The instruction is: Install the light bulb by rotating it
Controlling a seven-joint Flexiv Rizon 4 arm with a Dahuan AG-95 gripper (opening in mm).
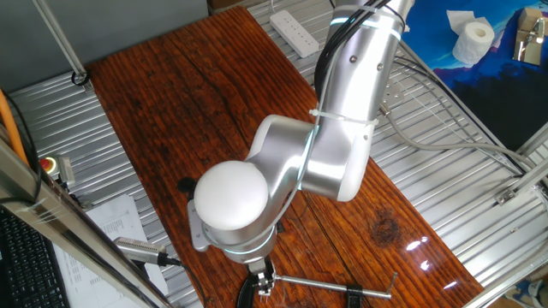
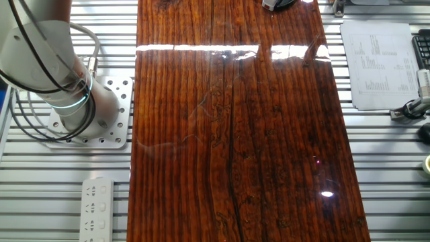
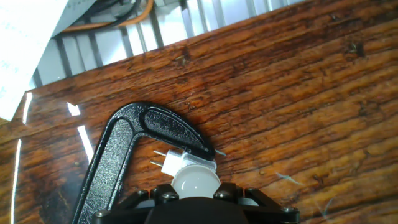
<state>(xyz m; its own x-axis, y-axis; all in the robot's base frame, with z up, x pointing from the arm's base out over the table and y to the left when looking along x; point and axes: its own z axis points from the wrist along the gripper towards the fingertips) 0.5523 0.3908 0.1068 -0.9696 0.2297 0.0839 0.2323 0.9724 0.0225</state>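
Note:
The hand view shows the light bulb, a small white frosted dome, seated in a white socket with metal prongs. A black C-clamp holds that socket on the wooden board. My gripper sits at the bottom edge, its dark fingers pressed against the bulb's left and right sides, shut on it. In one fixed view the gripper points down near the board's near end, under the arm's big white joint cap. The bulb is hidden there.
The clamp's metal bar lies beside the gripper. Printed paper and a cable plug lie left of the board. A power strip and a toilet paper roll sit at the back. The arm's base is bolted beside the board.

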